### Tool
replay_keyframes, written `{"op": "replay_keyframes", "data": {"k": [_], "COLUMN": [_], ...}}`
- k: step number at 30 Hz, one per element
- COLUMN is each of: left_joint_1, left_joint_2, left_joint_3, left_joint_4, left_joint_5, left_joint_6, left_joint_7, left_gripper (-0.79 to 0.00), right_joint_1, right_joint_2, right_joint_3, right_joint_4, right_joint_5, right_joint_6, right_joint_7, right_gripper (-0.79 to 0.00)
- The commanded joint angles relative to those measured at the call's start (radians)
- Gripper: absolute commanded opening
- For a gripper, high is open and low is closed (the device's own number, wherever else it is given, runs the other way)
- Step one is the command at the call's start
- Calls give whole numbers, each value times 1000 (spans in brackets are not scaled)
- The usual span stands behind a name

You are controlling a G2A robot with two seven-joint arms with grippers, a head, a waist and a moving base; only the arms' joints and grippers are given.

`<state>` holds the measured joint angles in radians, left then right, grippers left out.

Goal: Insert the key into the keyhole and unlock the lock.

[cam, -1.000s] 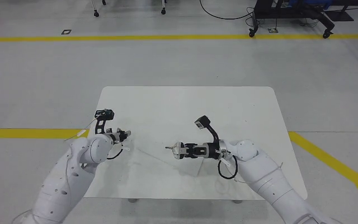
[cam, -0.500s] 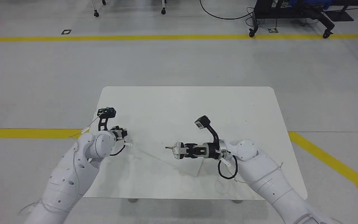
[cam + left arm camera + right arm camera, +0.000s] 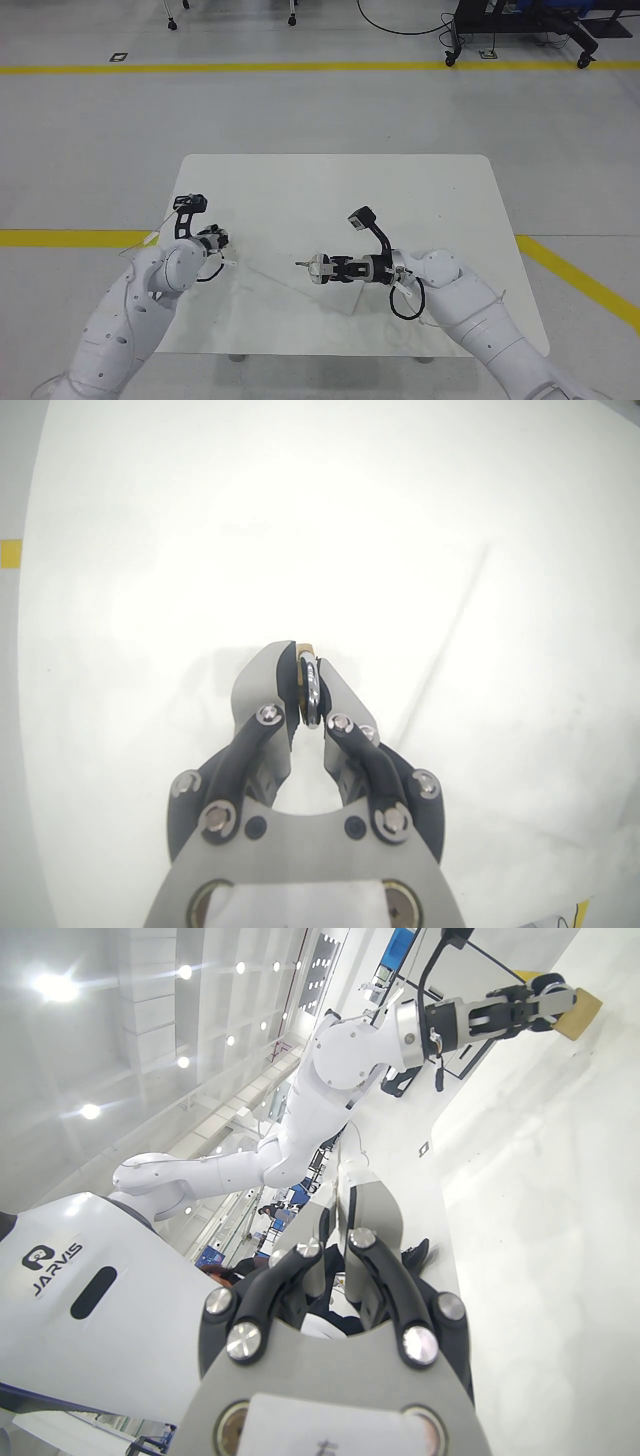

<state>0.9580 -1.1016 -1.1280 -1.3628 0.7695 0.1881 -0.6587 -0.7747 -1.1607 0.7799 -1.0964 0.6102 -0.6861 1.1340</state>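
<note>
Both my jaws grip: left jaws clamp the padlock [image 3: 311, 692], just drawn slightly back from the right jaws pinching the key [image 3: 301, 265]; insertion still ahead.

lock [image 3: 311, 695] in left gripper [image 3: 304, 656], key [image 3: 299, 265] in right gripper [image 3: 312, 268] (apart).

Large robotics lab or test hall, pale polished floor [image 3: 300, 110] with yellow tape lines [image 3: 250, 68], wheeled equipment cart [image 3: 525, 28] trailing cables [image 3: 400, 27], high gridded ceiling [image 3: 125, 1038] with spotlights [image 3: 185, 972], lone white table [image 3: 330, 190].
</note>
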Motion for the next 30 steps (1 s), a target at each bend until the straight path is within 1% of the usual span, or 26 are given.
{"op": "replay_keyframes", "data": {"k": [1, 2, 4, 5, 6, 7, 8, 9, 10, 11, 12, 15, 17, 18, 20, 22, 26, 27, 30], "left_joint_1": [48, 75, 143, 162, 189, 204, 210, 212, 206, 199, 183, 142, 110, 94, 69, 38, -25, -41, -50], "left_joint_2": [7, 11, 21, 25, 31, 36, 38, 41, 44, 44, 45, 41, 37, 34, 30, 24, 9, 7, 6], "left_joint_3": [-27, -45, -107, -129, -174, -197, -208, -221, -224, -223, -213, -181, -147, -122, -100, -76, -36, -29, -25], "left_joint_4": [-59, -86, -137, -141, -134, -124, -111, -81, -50, -30, 12, 94, 133, 151, 184, 226, 327, 351, 363], "left_joint_5": [-23, -58, -238, -303, -429, -524, -591, -721, -809, -865, -968, -1146, -1238, -1309, -1396, -1500, -1594, -1588, -1581], "left_joint_6": [-75, -136, -352, -419, -538, -621, -670, -753, -793, -812, -840, -875, -843, -815, -779, -724, -647, -638, -636], "left_joint_7": [30, 38, 33, 23, -10, -47, -79, -153, -213, -252, -325, -460, -506, -534, -570, -625, -702, -712, -714], "left_gripper": [-785, -785, -785, -785, -785, -785, -785, -785, -785, -785, -785, -785, -785, -785, -785, -785, -785, -785, -785], "right_joint_1": [0, 0, 0, 0, 0, 0, 0, 0, 0, 0, 0, 0, -2, -13, -24, -36, -57, -61, -75], "right_joint_2": [0, 0, 0, 0, 0, 0, 0, 0, 0, 0, 0, 0, 0, -1, -1, 0, -1, -1, -1], "right_joint_3": [0, 0, 0, 0, 0, 0, 0, 0, 0, 0, 0, 0, 0, 1, 7, 15, 36, 44, 56], "right_joint_4": [0, 0, 0, 0, 0, 0, 0, 0, 0, 0, 0, 0, -2, -22, -43, -61, -83, -82, -92], "right_joint_5": [0, 0, 0, 0, 0, 0, 0, 0, 0, 0, 0, 0, -2, -15, -27, -33, -49, -55, -57], "right_joint_6": [0, 0, 0, 0, 0, 0, 0, 0, 0, 0, 0, 0, 3, 12, 12, -1, -37, -48, -56], "right_joint_7": [0, 0, 0, 0, 0, 0, 0, 0, 0, 0, 0, 0, -6, -32, -53, -68, -118, -139, -155], "right_gripper": [-785, -785, -785, -785, -785, -785, -785, -785, -785, -785, -785, -785, -785, -785, -785, -785, -785, -785, -785]}}
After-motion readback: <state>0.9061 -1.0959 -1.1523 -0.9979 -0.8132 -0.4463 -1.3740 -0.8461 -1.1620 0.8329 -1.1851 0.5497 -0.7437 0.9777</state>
